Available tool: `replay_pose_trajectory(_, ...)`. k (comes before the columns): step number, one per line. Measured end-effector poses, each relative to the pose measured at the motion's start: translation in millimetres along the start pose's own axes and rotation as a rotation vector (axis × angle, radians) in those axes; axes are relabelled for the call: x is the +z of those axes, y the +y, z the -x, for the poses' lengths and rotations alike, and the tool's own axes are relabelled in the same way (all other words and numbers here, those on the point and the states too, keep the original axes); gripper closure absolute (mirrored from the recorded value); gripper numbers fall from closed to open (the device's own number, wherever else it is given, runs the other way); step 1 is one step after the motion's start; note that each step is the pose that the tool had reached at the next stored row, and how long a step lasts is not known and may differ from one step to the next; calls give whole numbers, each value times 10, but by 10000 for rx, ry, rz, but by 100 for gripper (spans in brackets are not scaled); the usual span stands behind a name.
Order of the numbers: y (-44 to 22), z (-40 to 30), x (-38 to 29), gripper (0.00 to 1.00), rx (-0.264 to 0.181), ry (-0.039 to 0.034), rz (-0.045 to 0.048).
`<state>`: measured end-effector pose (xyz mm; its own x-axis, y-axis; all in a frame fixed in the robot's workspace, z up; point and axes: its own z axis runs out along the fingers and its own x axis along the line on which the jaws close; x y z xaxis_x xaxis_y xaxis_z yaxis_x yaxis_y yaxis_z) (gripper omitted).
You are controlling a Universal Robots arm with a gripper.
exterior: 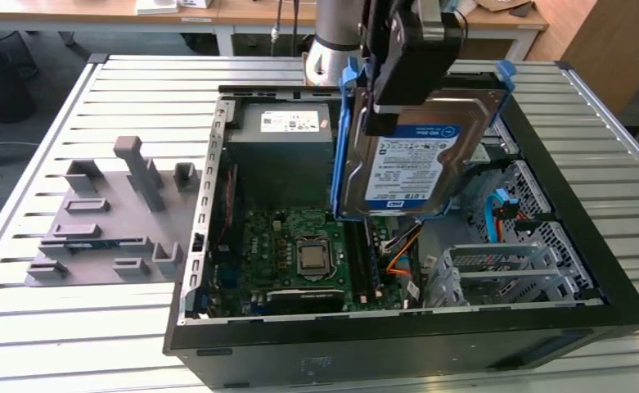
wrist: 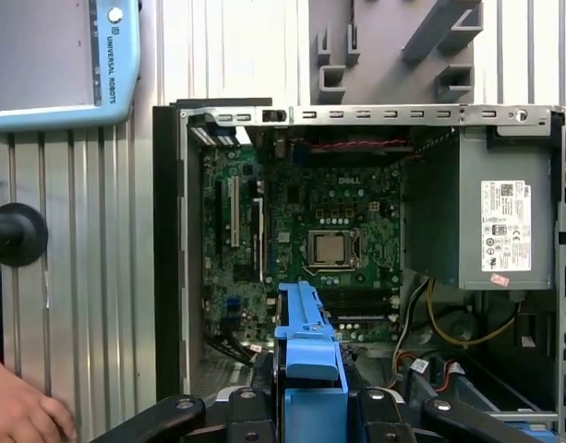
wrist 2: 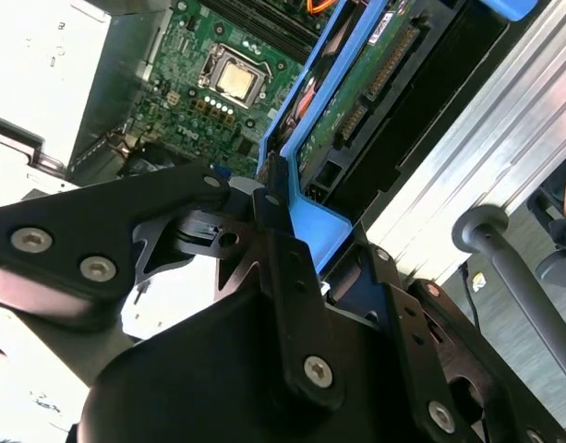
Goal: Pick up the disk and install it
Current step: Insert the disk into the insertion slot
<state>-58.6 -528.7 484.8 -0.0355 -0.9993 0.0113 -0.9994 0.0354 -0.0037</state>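
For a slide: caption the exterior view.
The gripper holds the disk over the open computer case on the slatted table.

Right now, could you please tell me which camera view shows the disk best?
The exterior view: the disk shows its labelled face and blue rails, held by the claw. The second wrist view shows its circuit-board side; the first wrist view, a blue rail end.

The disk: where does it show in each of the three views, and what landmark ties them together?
Exterior view: the disk hangs upright in the claw above the open case, label toward the camera.
Second wrist view: the disk shows its green circuit-board side, close against the claw.
First wrist view: the disk is edge-on, in front of the motherboard.
Shared landmark: the processor socket.
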Motion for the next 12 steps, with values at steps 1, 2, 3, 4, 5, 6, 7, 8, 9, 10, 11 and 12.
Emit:
replay_pose_trajectory(1,-21,-4,5,64,0,3,0)
replay_pose_trajectory(2,-44,-6,10,64,0,7,1)
replay_pose_trajectory(3,-69,-7,15,64,0,9,1)
replay_pose_trajectory(4,-94,-9,21,64,1,9,1)
replay_pose_trajectory(5,-117,-11,27,64,0,9,0)
replay_pose_trajectory(6,-138,-15,32,64,0,10,0)
replay_pose_trajectory(7,-158,-17,38,64,0,13,0)
replay_pose_trajectory(8,-179,-20,45,64,-1,14,0)
replay_pose_trajectory(9,-197,-24,52,64,-1,14,0)
replay_pose_trajectory(10,-212,-29,60,64,0,14,0)
replay_pose_trajectory(11,-223,-36,66,64,0,15,0)
replay_pose_trajectory(12,-231,-43,70,64,1,18,1)
